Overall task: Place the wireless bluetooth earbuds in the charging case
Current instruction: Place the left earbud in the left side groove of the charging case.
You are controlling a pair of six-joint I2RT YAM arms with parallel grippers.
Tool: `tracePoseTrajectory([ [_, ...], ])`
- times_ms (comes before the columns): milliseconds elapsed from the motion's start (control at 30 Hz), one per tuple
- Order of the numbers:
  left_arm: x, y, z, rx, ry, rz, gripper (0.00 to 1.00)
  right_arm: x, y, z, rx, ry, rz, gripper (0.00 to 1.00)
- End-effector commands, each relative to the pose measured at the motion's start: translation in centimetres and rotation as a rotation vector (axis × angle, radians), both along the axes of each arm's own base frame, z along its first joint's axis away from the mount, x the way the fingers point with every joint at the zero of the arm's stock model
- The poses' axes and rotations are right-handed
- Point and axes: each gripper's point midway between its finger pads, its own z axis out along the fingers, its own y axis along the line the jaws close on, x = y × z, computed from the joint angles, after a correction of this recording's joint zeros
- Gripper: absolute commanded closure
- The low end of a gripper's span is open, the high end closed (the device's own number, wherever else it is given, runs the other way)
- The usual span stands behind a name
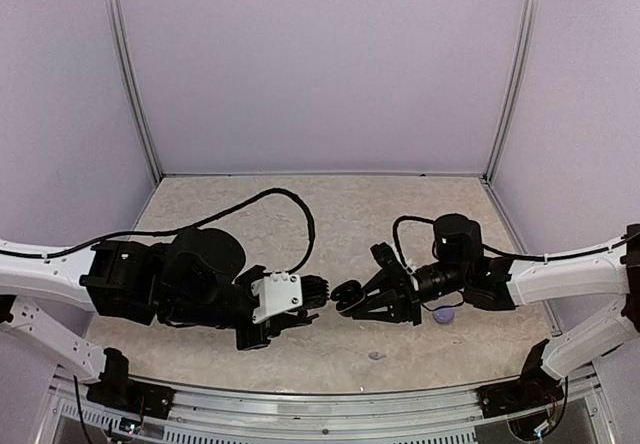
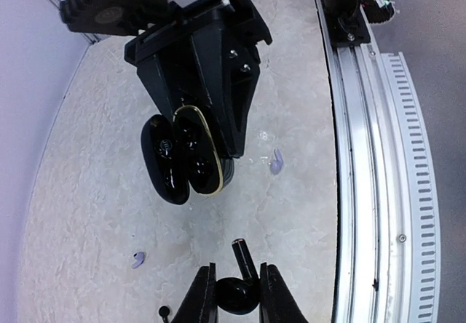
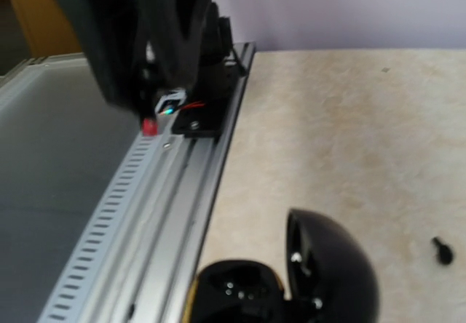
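My left gripper [image 2: 237, 278] is shut on a glossy black earbud [image 2: 234, 295], whose stem points away from the jaws toward the case. My right gripper [image 1: 356, 298] is shut on the black charging case [image 2: 185, 160], held above the table with its lid [image 3: 331, 265] swung open and the sockets [image 3: 234, 292] facing the left gripper [image 1: 318, 294]. A short gap separates earbud and case [image 1: 346, 294]. Two lavender earbuds [image 2: 276, 161] [image 2: 137, 259] lie loose on the table. In the top view one lavender earbud [image 1: 375, 355] lies near the front edge.
A lavender object [image 1: 445, 315] rests on the table under the right wrist. A small black piece [image 3: 440, 251] lies on the beige tabletop [image 1: 340, 214]. The metal rail [image 2: 371, 163] runs along the near edge. Lavender walls enclose the back and sides.
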Motion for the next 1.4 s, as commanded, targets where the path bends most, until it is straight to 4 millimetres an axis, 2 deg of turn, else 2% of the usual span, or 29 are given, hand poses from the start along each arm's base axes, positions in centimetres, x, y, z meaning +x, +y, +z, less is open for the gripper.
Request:
tracePoseTrajectory([
  [0,0.2,0.5,-1.0,0.126,-0.120,-0.015,0.89,-1.3,0.6,0.0,-0.021,0.109,0.084,1.00],
  [233,-0.6,0.3,-1.7,0.225,-0.231,-0.072,0.89,-2.2,1.2,-0.5,-0.054,0.219,0.135,1.00],
  [467,-1.7,-0.1,-3.1,0.321,-0.316,-0.149,0.89,-3.9,2.3,-1.4,-0.085,0.279,0.212,1.00],
  [800,-3.4,-0.4,-4.0,0.388,-0.402,-0.266,0.88,-6.4,3.2,-2.7,-0.140,0.330,0.314,1.00],
  [1367,-4.3,-0.6,-4.9,0.450,-0.479,-0.378,0.88,-7.5,3.7,-3.6,-0.185,0.369,0.362,1.00],
])
